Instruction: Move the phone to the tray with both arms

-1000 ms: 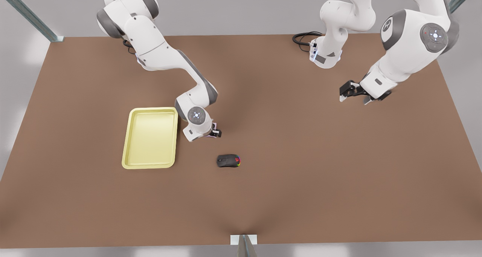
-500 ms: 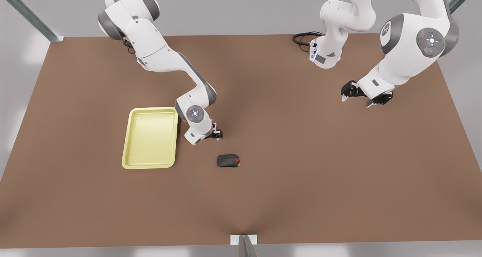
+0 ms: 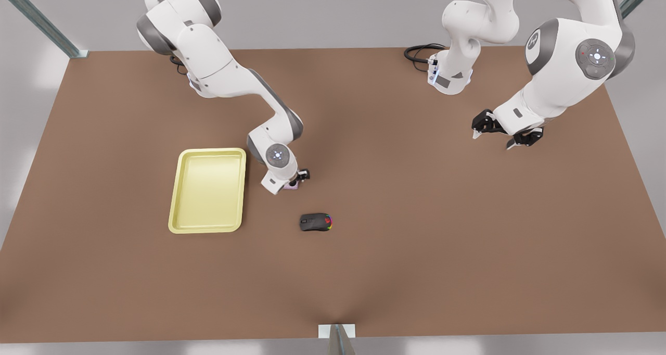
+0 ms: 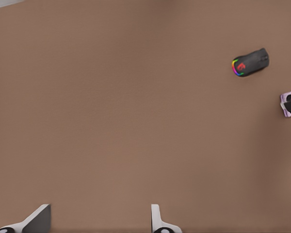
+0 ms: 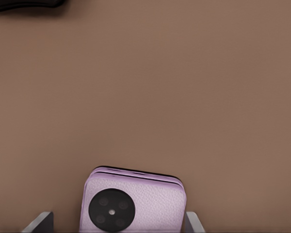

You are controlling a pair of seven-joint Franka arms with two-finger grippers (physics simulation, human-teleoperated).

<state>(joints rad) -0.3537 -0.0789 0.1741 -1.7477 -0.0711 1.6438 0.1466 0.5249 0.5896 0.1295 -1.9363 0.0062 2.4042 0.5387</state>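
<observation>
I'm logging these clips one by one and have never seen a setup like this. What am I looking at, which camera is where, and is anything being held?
These are simulator renders of two white robot arms over a brown table. The wide picture comes from a camera off the arms. The other two come from cameras on each arm's wrist, looking down past its fingers.

On the table lie a pale yellow tray, a black computer mouse with coloured lights, and a pale pink phone.

The right gripper, beside the tray, is down over the phone. Its fingers stand on either side of the phone, with a gap on one side, so the phone is not clamped.

The left gripper waits open above bare table at the front view's right, holding nothing.
</observation>
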